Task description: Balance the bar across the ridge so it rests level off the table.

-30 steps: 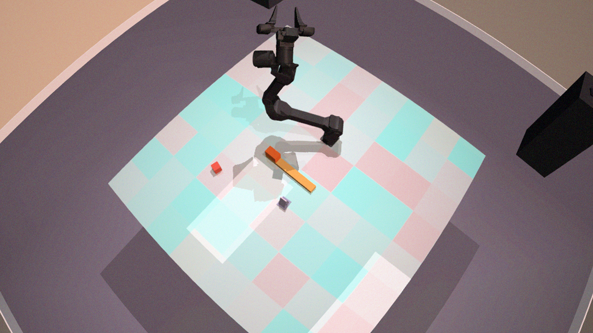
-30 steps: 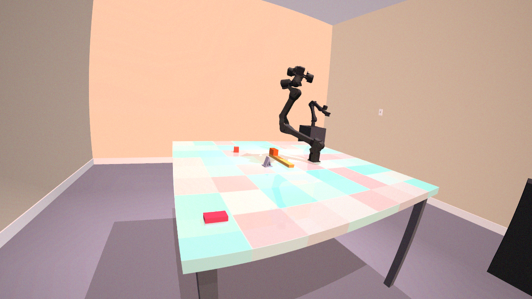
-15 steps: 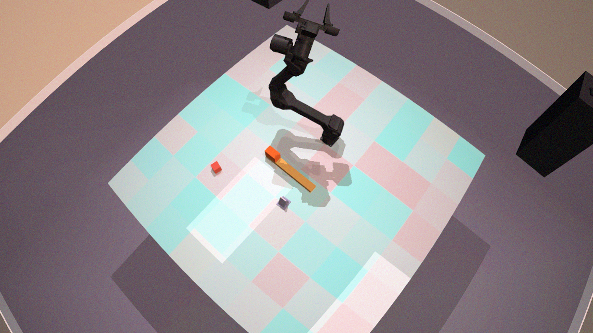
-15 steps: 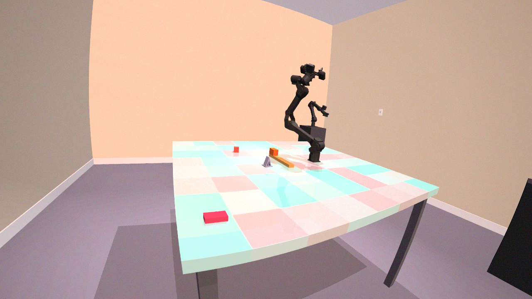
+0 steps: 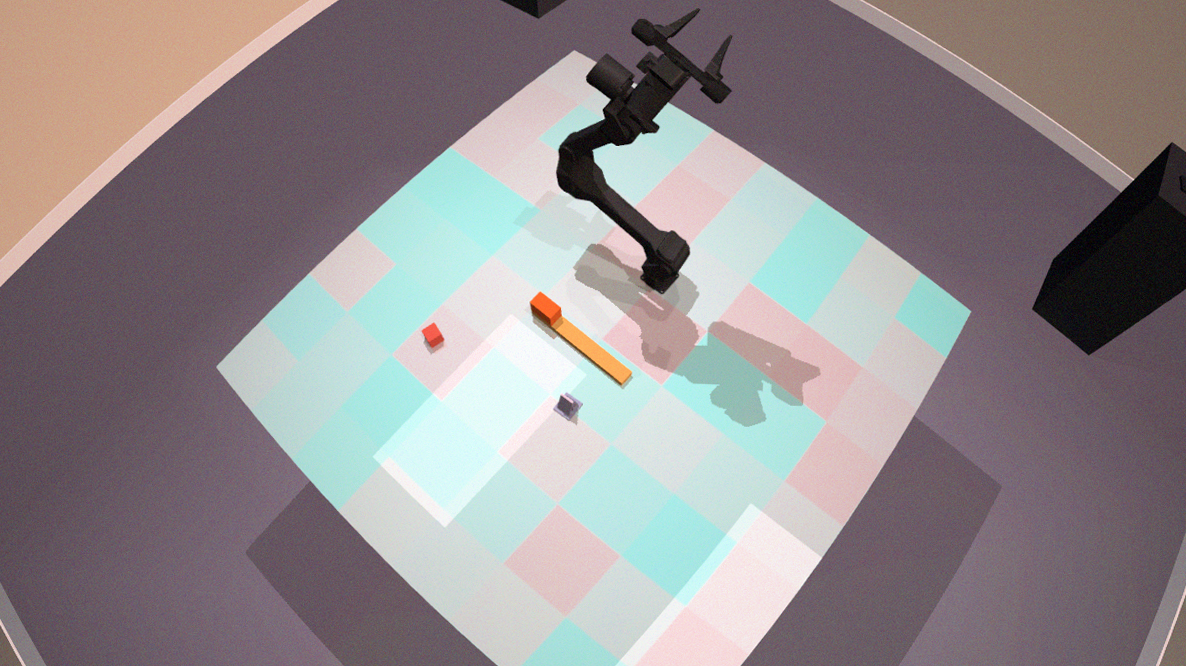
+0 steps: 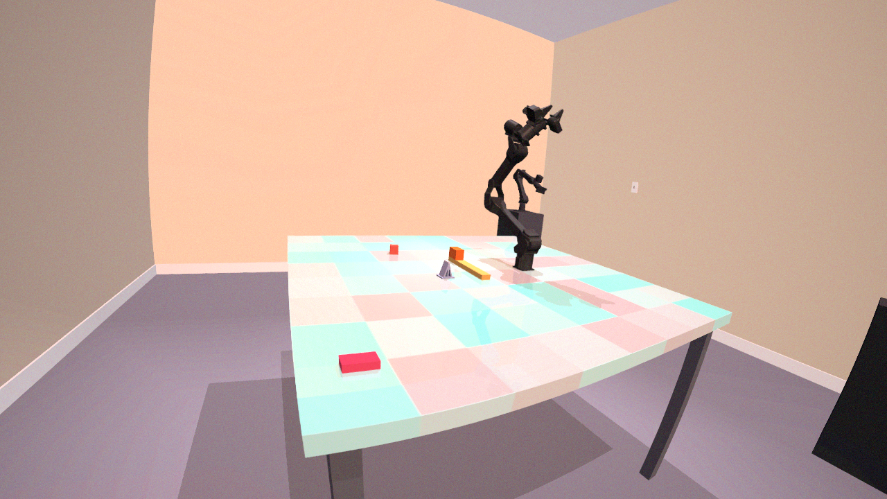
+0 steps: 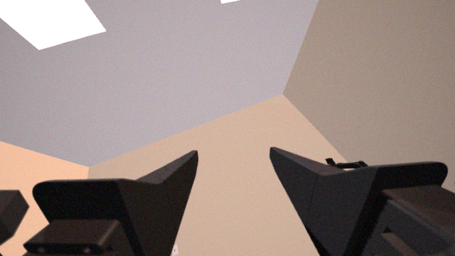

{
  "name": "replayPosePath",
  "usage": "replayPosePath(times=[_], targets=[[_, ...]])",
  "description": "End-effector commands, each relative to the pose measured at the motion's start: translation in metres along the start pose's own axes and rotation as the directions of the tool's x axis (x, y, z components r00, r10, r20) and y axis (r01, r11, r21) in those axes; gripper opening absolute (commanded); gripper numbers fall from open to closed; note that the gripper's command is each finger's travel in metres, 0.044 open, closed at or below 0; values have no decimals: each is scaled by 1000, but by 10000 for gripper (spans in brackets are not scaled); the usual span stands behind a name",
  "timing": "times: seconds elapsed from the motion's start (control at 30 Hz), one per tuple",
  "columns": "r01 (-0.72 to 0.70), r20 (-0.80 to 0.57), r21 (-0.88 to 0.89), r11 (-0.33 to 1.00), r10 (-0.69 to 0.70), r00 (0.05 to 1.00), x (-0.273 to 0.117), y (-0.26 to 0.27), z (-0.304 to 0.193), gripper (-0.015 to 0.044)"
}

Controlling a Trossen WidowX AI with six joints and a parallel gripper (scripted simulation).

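Orange bar (image 5: 590,350) (image 6: 472,268) with a block at one end lies on the table (image 5: 560,558) (image 6: 366,307), near the grey ridge (image 5: 567,406) (image 6: 445,270), not across it. My gripper (image 5: 715,22) (image 6: 556,107) (image 7: 234,153) is raised well above, fingers apart, holding nothing.
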State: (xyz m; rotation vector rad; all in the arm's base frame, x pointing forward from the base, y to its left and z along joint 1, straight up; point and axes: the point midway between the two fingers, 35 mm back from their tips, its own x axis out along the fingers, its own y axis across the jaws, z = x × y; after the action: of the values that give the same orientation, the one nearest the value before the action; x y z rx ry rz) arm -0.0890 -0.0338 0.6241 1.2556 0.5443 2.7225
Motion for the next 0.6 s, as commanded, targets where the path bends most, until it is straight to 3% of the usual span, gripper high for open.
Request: replayPosePath(times=[0.0, 0.27, 0.57], targets=[[91, 43, -67, 994, -88, 995, 5, -28, 6, 315], [307, 138, -228, 924, -281, 950, 7, -88, 23, 315], [547, 239, -358, 757, -492, 837, -8, -154, 47, 315]])
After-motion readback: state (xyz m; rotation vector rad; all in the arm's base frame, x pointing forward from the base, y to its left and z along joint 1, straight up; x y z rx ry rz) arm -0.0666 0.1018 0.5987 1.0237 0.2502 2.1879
